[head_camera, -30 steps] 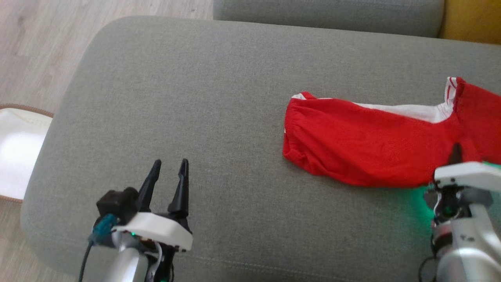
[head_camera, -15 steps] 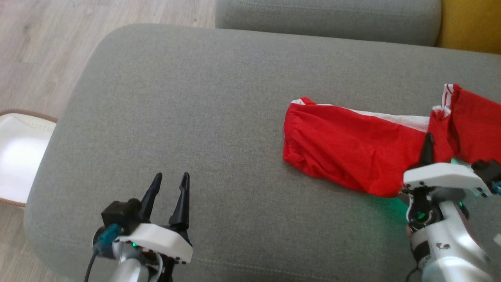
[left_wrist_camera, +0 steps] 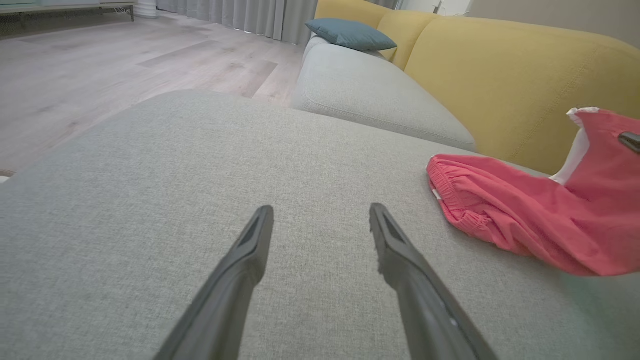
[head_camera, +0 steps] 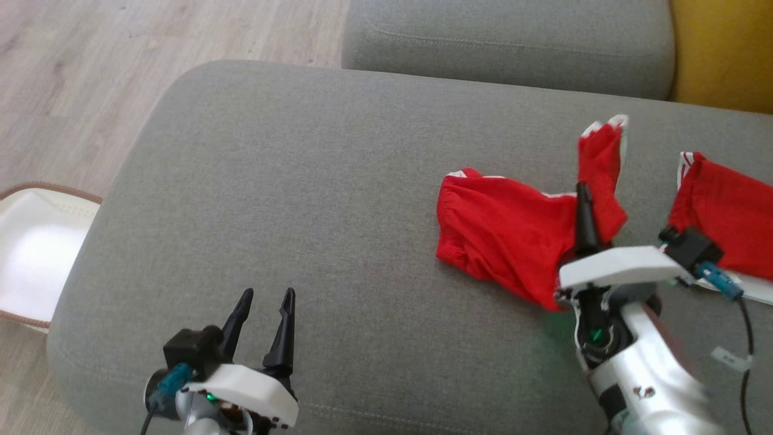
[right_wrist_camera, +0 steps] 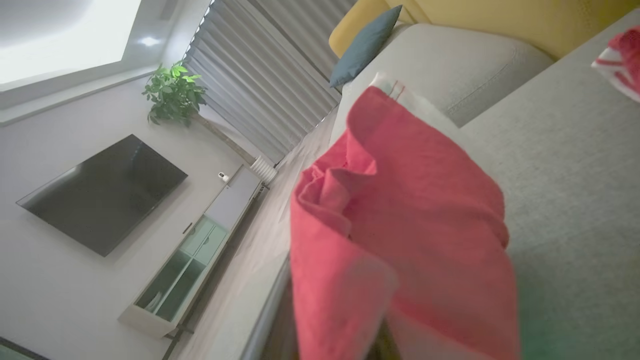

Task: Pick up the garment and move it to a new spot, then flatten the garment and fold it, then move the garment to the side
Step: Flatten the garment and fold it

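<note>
The right end effector (head_camera: 583, 194) is clamped tight on a raised fold of the red garment (head_camera: 501, 229) above the grey cushion (head_camera: 302, 181), while the left end effector (head_camera: 269, 295) has its fingers spread wide, holding nothing.

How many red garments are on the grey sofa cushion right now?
2 seen: one red-and-white fabric garment on the grey sofa cushion, its corner lifted in the right gripper; another red fabric piece farther right. The right arm hides whether they join.

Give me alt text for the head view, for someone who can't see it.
The right gripper, shut on a red garment, holds part of it raised off a grey sofa cushion. The left gripper hovers open at lower left.
</note>
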